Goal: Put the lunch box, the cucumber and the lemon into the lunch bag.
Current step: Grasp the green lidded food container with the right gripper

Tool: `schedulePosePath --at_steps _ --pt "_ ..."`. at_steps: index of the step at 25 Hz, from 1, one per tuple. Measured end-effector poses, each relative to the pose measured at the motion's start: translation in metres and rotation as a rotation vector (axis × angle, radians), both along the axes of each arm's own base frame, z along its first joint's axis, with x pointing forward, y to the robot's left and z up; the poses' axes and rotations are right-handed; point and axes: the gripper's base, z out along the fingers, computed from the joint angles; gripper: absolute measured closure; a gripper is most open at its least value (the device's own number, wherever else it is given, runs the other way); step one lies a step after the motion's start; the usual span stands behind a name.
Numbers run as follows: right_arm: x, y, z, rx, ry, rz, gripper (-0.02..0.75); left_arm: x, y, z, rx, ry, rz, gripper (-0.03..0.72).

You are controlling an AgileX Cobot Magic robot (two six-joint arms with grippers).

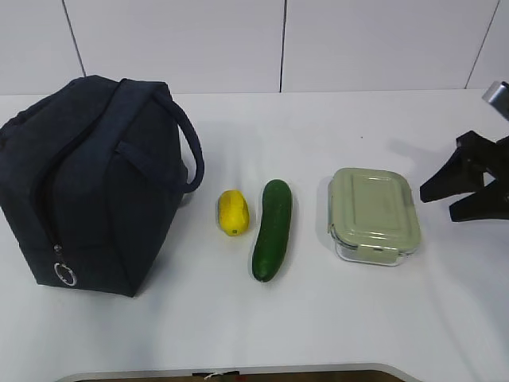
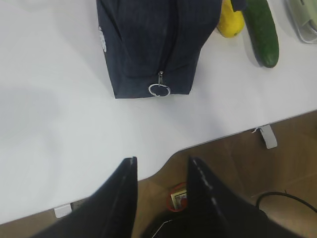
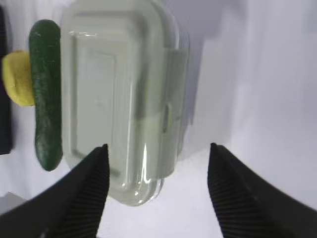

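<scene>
Nothing packed yet, as far as I can judge. All three items lie out on the surface (image 1: 398, 318), in a row right of the bag (image 1: 95, 183).

Bag: left of the exterior frame, upright, dark navy, handle drooping down its right side. Zipper looks closed along its visible run, ring pull (image 1: 65, 274) low at the near end. I expect it must be opened before anything goes in.

Lemon (image 1: 232, 212): just right of the bag, centre frame. Cucumber (image 1: 272, 229): just beside the lemon, apart from it, lying near-to-far. Box (image 1: 374, 215): right of centre, green lid on, well clear of the cucumber.

Right pincer (image 3: 156, 171): spread wide, empty, hanging over the near end of the box in its wrist view; at the right edge in the exterior view. I read it as lined up for the box, not yet gripping.

Left pincer (image 2: 158, 183): partly spread, empty, hanging over the near edge of the surface, the ring pull ahead of it. Out of the exterior frame.

Left to do: open bag, load box, cucumber, lemon.

Surface: white, plain, rounded near edge. Room: white panelled wall behind; brown floor and a dark cable below the edge.
</scene>
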Motion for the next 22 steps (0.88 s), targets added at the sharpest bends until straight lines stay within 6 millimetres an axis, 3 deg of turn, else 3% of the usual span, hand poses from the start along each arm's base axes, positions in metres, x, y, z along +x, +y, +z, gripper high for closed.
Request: schedulePosePath --at_steps 9,15,22 --pt "0.003 0.0 -0.011 0.238 -0.009 0.079 0.241 0.0 0.0 0.0 0.004 0.004 -0.001 0.446" --pt "0.008 -0.001 -0.03 0.244 0.009 0.09 0.241 -0.001 0.0 0.0 0.007 0.01 -0.001 0.446" --pt "0.013 -0.004 -0.037 0.209 -0.017 0.063 0.241 -0.002 0.003 -0.002 0.035 0.023 0.003 0.446"
